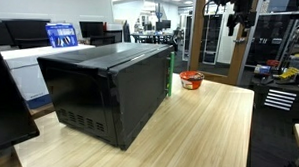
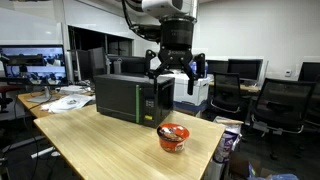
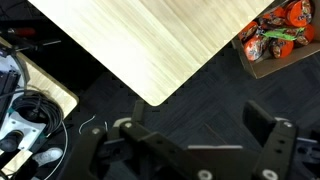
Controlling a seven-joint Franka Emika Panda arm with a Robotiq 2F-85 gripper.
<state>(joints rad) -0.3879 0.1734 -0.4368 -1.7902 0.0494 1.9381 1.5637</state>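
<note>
My gripper point(image 2: 176, 70) hangs open and empty, high in the air, and stands out most clearly in an exterior view, beside the upper right of a black microwave point(image 2: 130, 98). The microwave point(image 1: 109, 87) stands on a light wooden table point(image 1: 203, 130). A red bowl point(image 2: 173, 137) sits on the table in front of the microwave, well below the gripper; it is also visible as the red bowl point(image 1: 192, 80) past the microwave. In the wrist view the two dark fingers point(image 3: 265, 125) stand wide apart over dark carpet, with a wooden table corner point(image 3: 150, 50) beyond them.
A cardboard box of snack packets point(image 3: 275, 35) lies on the floor. Cables and a power strip point(image 3: 30, 120) lie at the left of the wrist view. Papers point(image 2: 65, 100) cover a desk behind the table. Office chairs point(image 2: 265, 100) and monitors stand around.
</note>
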